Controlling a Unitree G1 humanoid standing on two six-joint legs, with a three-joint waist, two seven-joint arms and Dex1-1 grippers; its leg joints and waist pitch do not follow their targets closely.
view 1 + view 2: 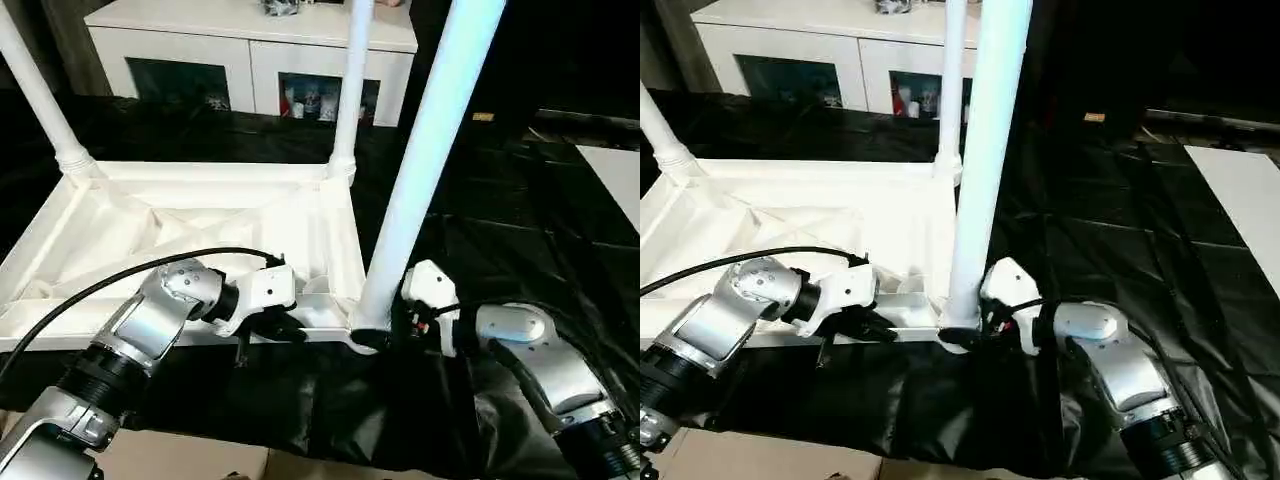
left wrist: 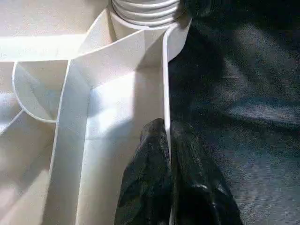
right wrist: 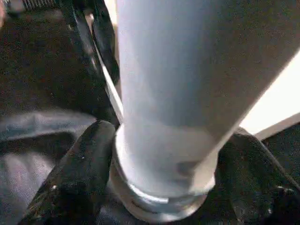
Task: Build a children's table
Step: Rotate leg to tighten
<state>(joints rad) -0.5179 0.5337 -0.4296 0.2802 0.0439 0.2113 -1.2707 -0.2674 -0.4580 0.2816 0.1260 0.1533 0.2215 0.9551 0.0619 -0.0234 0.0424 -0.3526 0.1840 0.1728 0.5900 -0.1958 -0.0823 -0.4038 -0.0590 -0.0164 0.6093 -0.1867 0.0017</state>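
Black sheet (image 1: pixel 520 230): upturned table (image 1: pixel 200 225), legs (image 1: pixel 430 150) upright.

table top (image 1: pixel 180 225) upside down on floor sheet (image 1: pixel 500 230), three legs (image 1: pixel 430 150) standing in its corners, cabinet (image 1: pixel 250 45) behind

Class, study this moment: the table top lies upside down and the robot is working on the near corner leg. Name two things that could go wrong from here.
1. The near leg leans rather than standing straight in its corner socket; with the right claw around its base, it may jam or seat crooked.
2. The left claw pinches only the thin rim of the table top; the top could slip on the black sheet.
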